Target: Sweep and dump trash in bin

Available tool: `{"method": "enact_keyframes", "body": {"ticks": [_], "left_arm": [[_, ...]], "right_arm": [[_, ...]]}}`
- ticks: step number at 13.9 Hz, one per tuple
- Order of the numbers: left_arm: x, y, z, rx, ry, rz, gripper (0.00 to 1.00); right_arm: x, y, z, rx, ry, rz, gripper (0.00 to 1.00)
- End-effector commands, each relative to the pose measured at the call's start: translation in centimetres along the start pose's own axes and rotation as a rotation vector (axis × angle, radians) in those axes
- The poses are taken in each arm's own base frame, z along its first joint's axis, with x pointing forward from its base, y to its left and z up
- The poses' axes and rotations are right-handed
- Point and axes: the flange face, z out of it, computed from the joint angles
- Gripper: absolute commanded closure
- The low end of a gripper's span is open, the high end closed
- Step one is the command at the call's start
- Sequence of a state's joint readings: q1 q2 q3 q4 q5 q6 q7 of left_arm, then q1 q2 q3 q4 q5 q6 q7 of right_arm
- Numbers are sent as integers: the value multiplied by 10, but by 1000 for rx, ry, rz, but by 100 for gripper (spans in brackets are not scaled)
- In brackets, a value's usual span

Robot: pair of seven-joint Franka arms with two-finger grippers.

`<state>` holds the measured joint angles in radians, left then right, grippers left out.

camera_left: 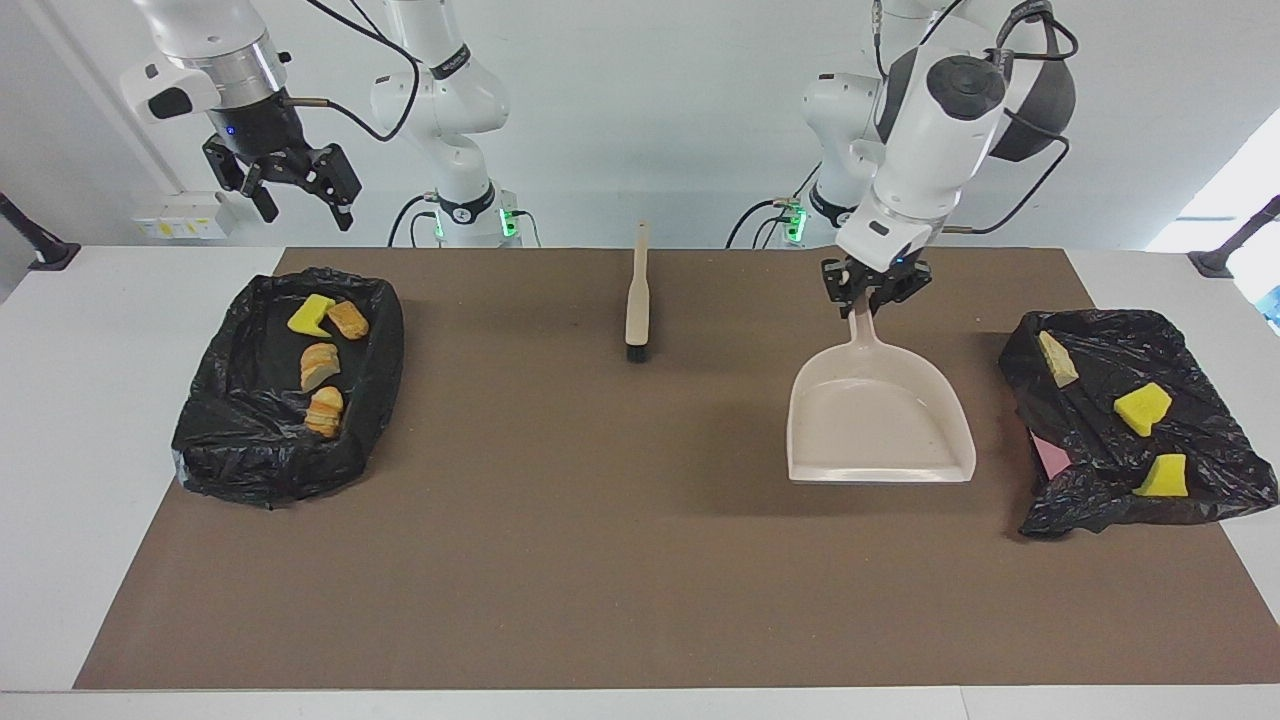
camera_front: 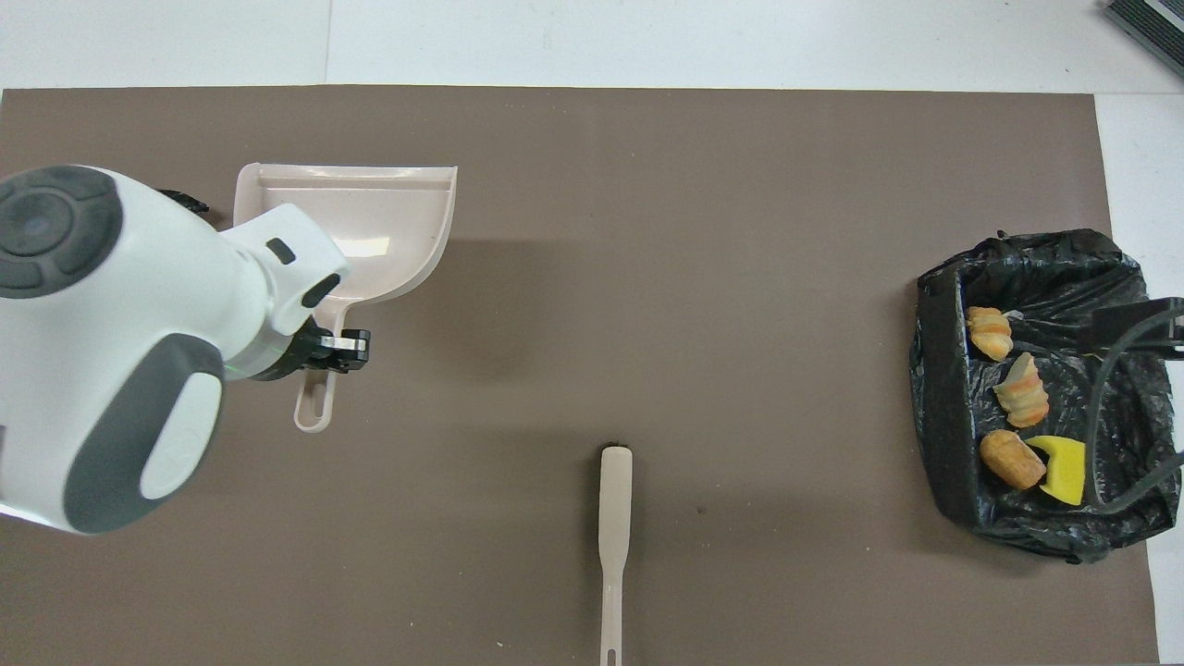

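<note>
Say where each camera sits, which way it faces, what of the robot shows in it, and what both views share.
Facing view: high across the table, looking at the robots; both arms show, left gripper holding the dustpan, right gripper over a bin.
Overhead view: above the robots' end, looking steeply down; the left arm and part of the right gripper show.
Shared: dustpan, brush, the right arm's bin with trash.

Lying about are two black-lined bins (camera_left: 260, 450), seven trash pieces (camera_left: 320, 366), one dustpan (camera_left: 880, 425) and one brush (camera_left: 637, 295) beside it.
</note>
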<state>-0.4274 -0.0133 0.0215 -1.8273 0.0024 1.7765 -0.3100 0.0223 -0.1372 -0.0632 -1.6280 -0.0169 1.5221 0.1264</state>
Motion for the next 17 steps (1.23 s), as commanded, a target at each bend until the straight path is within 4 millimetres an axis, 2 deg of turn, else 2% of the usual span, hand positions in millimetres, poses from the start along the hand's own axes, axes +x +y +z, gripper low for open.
{"method": "enact_keyframes", "body": {"ticks": [1,2,5,7,8,9,12,13,14,15,16,17], "left_arm": [[0,42,15,-28,24,-21,100],[0,59,20,-38,29,-26,100],[6,130,67,-41,34,-31,100],[15,147,83,-56,60,-66,100],[11,162,93,-58,64,-53,100],[11,172,104,-62,73,-41,100],[20,182,131,-100,75,-66,100],[22,188,148,-100,60,-82,100],[18,203,158,-95,49,-71,100],[19,210,157,-102,60,-65,100],[21,207,157,-103,63,-70,100],[22,206,157,-105,68,-62,82]], "right_arm": [[-6,3,0,19,10,-30,0],[-6,3,0,19,10,-29,0],[-6,3,0,19,10,-25,0],[-6,3,0,19,10,-22,0],[-6,3,0,19,10,-22,0],[-7,2,0,19,10,-22,0],[-7,2,1,18,6,-21,0],[-7,2,2,18,5,-21,0],[-7,1,2,18,6,-21,0],[-7,1,2,18,6,-19,0],[-7,0,2,18,5,-22,0],[-7,-1,2,17,4,-24,0]]}}
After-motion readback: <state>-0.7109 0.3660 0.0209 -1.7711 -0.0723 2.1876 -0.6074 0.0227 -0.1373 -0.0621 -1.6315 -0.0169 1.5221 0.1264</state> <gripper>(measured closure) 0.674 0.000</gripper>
